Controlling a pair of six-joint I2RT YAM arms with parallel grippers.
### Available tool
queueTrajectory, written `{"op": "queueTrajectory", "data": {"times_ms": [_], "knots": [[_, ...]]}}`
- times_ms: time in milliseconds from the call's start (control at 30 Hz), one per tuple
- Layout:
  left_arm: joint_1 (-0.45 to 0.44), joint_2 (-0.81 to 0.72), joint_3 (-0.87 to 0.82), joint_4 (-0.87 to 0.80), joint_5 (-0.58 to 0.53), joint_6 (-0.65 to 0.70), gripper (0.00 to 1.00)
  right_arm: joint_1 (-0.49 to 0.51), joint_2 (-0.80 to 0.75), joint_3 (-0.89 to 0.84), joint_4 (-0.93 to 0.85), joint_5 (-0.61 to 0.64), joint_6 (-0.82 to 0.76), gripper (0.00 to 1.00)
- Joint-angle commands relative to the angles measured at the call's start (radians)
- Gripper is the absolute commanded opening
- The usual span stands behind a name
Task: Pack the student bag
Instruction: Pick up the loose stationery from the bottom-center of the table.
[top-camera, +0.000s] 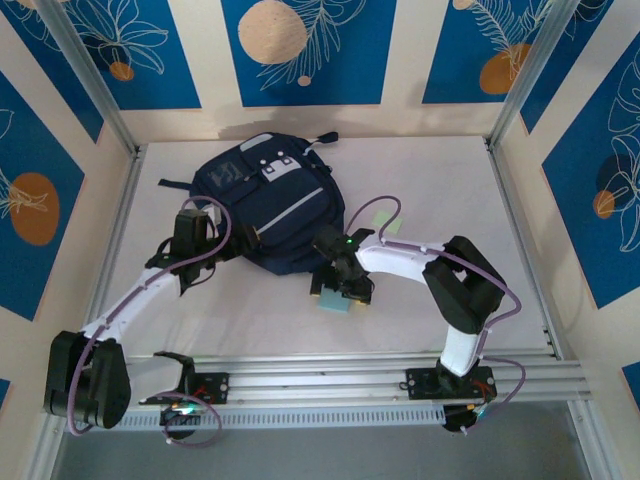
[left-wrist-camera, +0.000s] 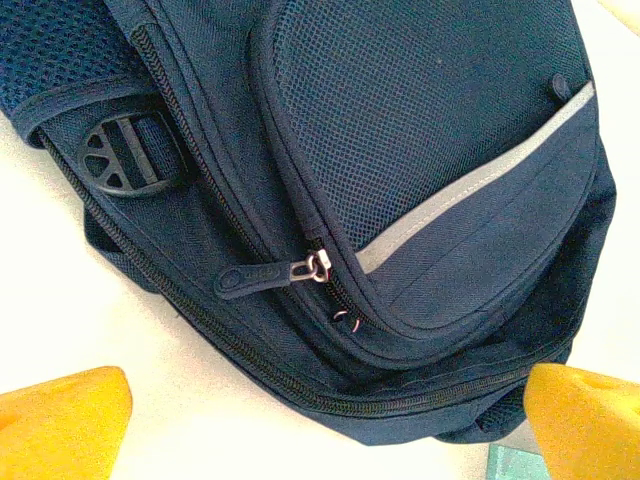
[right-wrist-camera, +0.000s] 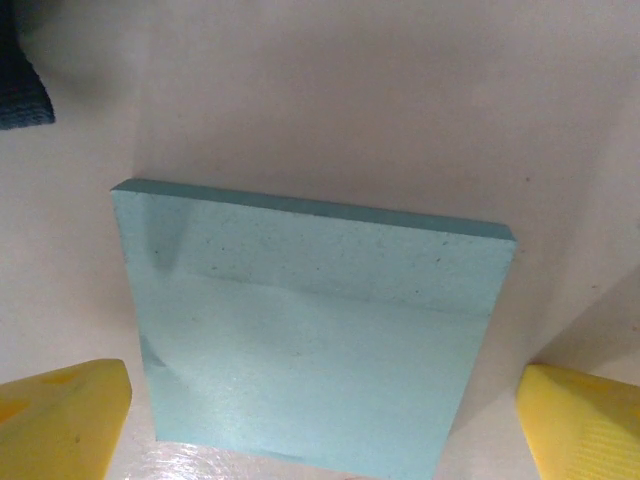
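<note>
The large dark navy fabric student bag (top-camera: 262, 210) lies flat on the white bench (top-camera: 430, 180), toward the far edge and a little left of the middle, with its front pockets facing up. In the left wrist view a grey reflective stripe (left-wrist-camera: 470, 190) crosses the mesh front pocket, a dark zipper pull (left-wrist-camera: 265, 275) lies against the seam below it, and a black plastic strap buckle (left-wrist-camera: 120, 160) sits on the bag's side.

The left gripper (top-camera: 228, 240) hangs at the bag's near left edge, its jaws spread wide and gripping nothing (both yellow fingertips (left-wrist-camera: 60, 425) are clear of the fabric).

A flat, square, pale teal block of sticky notes lies on the bench just beside the bag's near edge. The right gripper (top-camera: 342, 290) is over it with its jaws wide apart, one yellow pad on each side of the block, and a sliver of bench shows between each pad and the block.
</note>
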Motion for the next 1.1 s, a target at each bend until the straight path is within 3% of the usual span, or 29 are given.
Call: {"op": "queueTrajectory", "data": {"times_ms": [0,300,633,1067], "knots": [[-0.011,-0.017,-0.007,-0.005,0.017,-0.019,1.0,-0.013,0.027,-0.023,0.06,-0.043,0.008,0.98],[-0.013,-0.014,-0.007,-0.003,0.015,-0.026,1.0,0.021,0.087,0.077,-0.055,0.023,0.011,0.98],[-0.014,-0.019,-0.008,-0.013,0.013,-0.019,1.0,0.023,0.162,0.141,-0.108,0.015,0.0,0.96],[-0.016,-0.029,0.012,-0.039,0.012,-0.007,1.0,0.019,0.132,0.136,-0.107,0.018,-0.014,0.7]]}}
